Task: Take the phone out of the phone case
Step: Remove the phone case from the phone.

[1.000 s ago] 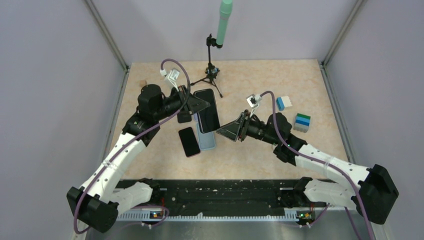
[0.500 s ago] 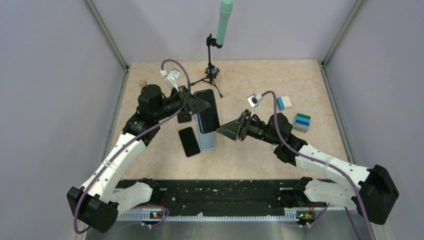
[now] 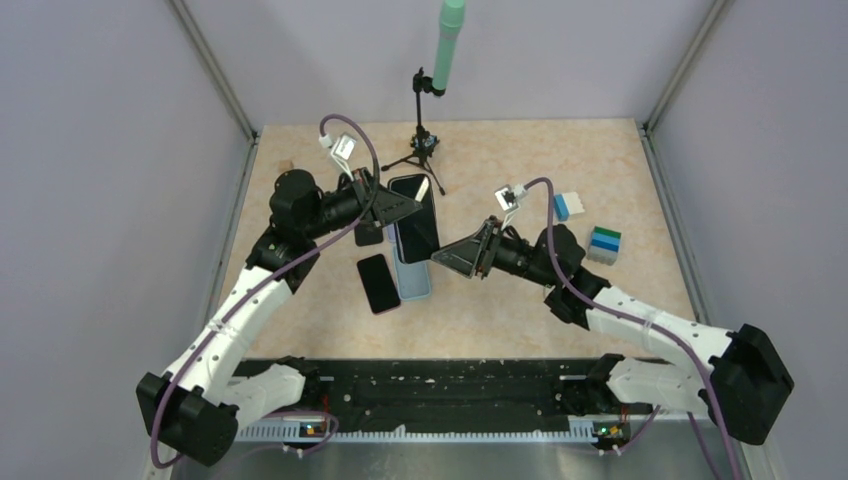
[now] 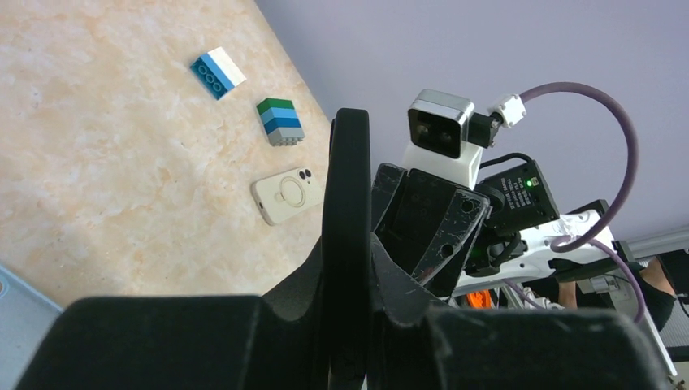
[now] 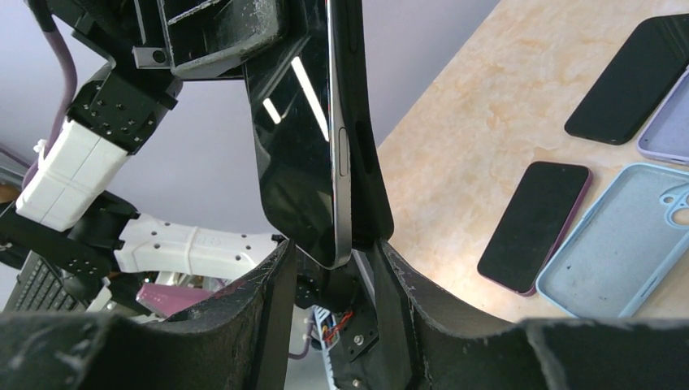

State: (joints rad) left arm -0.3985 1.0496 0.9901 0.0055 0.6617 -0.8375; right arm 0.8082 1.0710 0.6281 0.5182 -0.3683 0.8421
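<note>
Phone (image 3: 421,236), clamped by left gripper (image 3: 407,208), hangs free above the empty blue case (image 3: 416,285) mid-frame; right gripper (image 3: 444,260) straddles its end, grip unclear; handover or set-down likely next

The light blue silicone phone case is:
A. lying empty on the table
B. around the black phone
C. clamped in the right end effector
A: the light blue silicone phone case lies on the beige marbled table, its inside bare; the glossy black phone is held up in the air.
</note>
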